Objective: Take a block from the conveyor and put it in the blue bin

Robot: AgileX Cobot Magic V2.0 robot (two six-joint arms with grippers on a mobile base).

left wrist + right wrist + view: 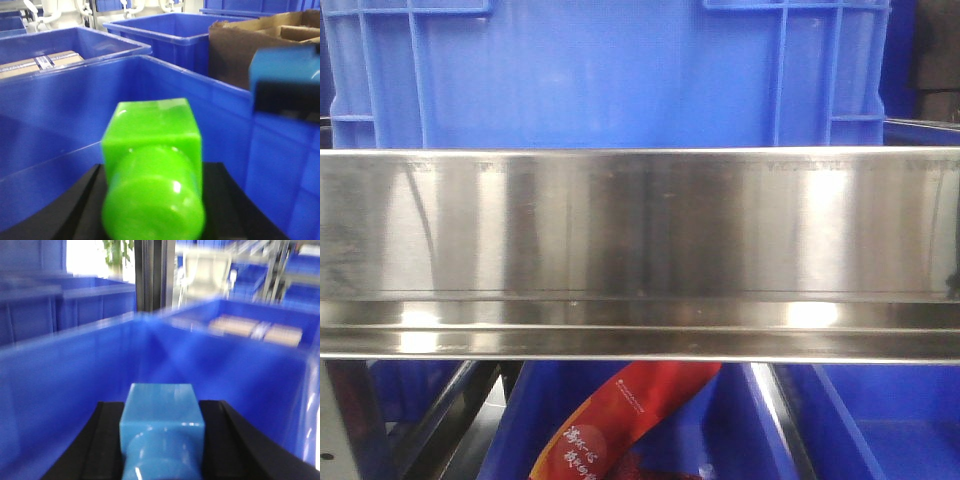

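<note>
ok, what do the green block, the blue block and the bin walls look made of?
Green block: glossy moulded plastic, going by the sharp highlights on its round end. Blue block: looks the same, smooth with small glints, though blurred. Bin: semi-gloss rigid plastic, with ribbed outer walls in the front view.
</note>
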